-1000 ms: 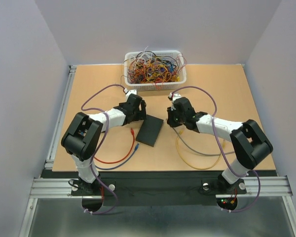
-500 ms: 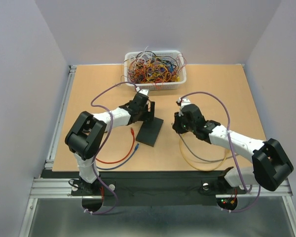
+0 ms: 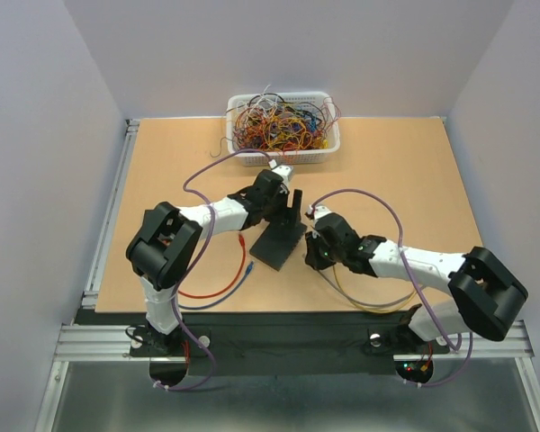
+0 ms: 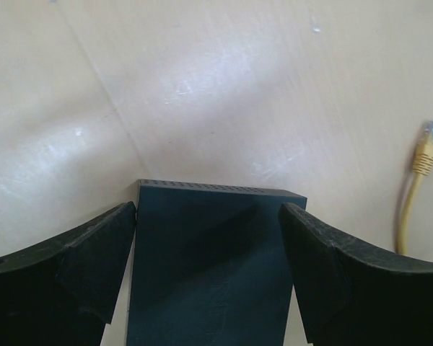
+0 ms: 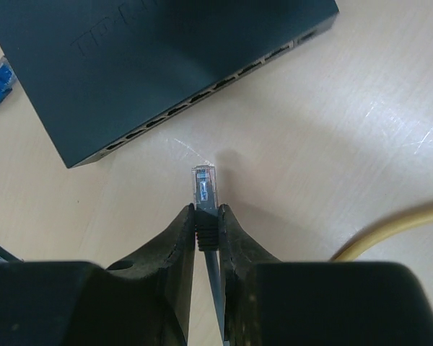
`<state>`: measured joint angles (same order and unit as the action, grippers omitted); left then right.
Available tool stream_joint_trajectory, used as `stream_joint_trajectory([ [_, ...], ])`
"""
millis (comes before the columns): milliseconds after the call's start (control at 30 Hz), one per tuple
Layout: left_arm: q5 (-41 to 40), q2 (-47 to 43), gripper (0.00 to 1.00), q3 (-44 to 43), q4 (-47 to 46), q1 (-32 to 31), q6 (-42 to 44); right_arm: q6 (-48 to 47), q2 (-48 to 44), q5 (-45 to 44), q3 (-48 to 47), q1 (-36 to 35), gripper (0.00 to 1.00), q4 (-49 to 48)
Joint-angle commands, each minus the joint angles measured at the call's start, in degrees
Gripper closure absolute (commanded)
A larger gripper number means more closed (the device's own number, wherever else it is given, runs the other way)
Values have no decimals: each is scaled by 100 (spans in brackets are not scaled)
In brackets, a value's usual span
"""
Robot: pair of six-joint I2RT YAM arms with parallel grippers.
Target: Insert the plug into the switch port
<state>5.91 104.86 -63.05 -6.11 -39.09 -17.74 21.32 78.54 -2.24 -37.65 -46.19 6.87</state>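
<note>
The flat black switch box [image 3: 277, 247] lies mid-table. Its row of switch ports [image 5: 202, 90] lines the long edge that faces my right gripper. My right gripper [image 5: 206, 216] is shut on the grey cable just behind its clear plug [image 5: 204, 186]. The plug points at the port row, a short gap away, low over the table. In the top view this gripper [image 3: 315, 249] sits just right of the box. My left gripper [image 4: 208, 209] is open and straddles the box's [image 4: 209, 274] far end. One finger [image 4: 101, 259] stands on each side of the box.
A white basket [image 3: 333, 137] of tangled cables stands at the back. A red cable [image 3: 211, 290] and a blue one [image 3: 247, 268] lie left of the box. A yellow cable [image 3: 360, 302] loops under my right arm, and its plug [image 4: 427, 144] lies beside the box.
My left gripper moved right and came over the box's far end, jaws unchanged. My right arm swung toward the near edge, bringing the held plug beside the box.
</note>
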Motion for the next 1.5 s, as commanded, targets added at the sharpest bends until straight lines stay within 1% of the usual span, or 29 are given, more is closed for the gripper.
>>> stream_joint_trajectory([
  [0,595,-185,8,-261,-277,-99,25,127,73,-259,-58,-153,99,-301],
  [133,806,-334,8,-191,-426,-107,7,127,65,-312,-32,-188,100,-309],
  [167,754,-369,8,-190,-409,-99,7,135,56,-312,-23,-206,100,-309],
  [200,684,-387,8,-208,-391,-99,24,135,56,-303,-23,-214,100,-309],
  [300,79,-536,8,-340,-93,-81,86,179,30,-321,-6,-267,99,-327],
  [400,-125,-773,8,-279,22,24,104,232,3,-347,64,-346,100,-406],
  [533,-275,-1081,8,230,-74,314,-36,285,-23,-453,196,-408,99,-573],
  [600,-187,-1309,8,511,-372,367,-177,294,-6,-505,232,-408,100,-643],
  [633,-74,-1458,8,843,-513,376,-221,302,12,-514,240,-417,100,-643],
  [667,-3,-1546,8,1012,-819,367,-282,302,29,-514,258,-417,100,-643],
  [700,41,-1617,9,1170,-970,376,-344,311,47,-514,267,-417,100,-844],
  [767,138,-1801,8,1636,-1399,367,-502,311,108,-462,249,-425,99,-933],
  [867,252,-1942,9,2111,-1883,367,-661,276,187,-374,241,-443,99,-1091],
  [900,418,-1960,9,2312,-2024,367,-696,250,205,-321,249,-460,99,-1126],
  [933,498,-2004,9,2436,-2391,376,-757,232,223,-321,258,-478,100,-1162],
  [1033,630,-2057,11,2831,-2990,358,-872,162,284,-312,241,-504,99,-1250],
  [1167,666,-2048,12,3149,-3501,358,-968,100,433,-277,188,-522,100,-1337],
  [1467,780,-1689,13,3264,-3845,367,-933,39,671,-330,30,-601,100,-1399],
])
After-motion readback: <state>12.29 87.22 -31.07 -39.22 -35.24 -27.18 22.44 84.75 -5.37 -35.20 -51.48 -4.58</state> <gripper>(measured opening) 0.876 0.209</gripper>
